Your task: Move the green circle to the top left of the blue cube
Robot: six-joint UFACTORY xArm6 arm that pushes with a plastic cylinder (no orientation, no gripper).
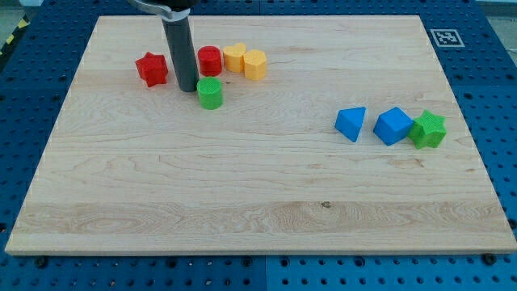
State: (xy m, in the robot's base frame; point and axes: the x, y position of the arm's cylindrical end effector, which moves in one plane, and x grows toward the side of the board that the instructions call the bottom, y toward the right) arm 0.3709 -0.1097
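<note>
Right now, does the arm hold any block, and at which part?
Nothing is held. My tip has no gripper; it stands just left of the green circle, between the red star and the red cylinder.

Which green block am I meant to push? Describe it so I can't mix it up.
Look at the wooden board's upper left, where a cluster of red and yellow blocks sits. The green circle lies just below the red cylinder, with my tip right at its left. The other green block, star-shaped, is far right beside the blue cube.
</note>
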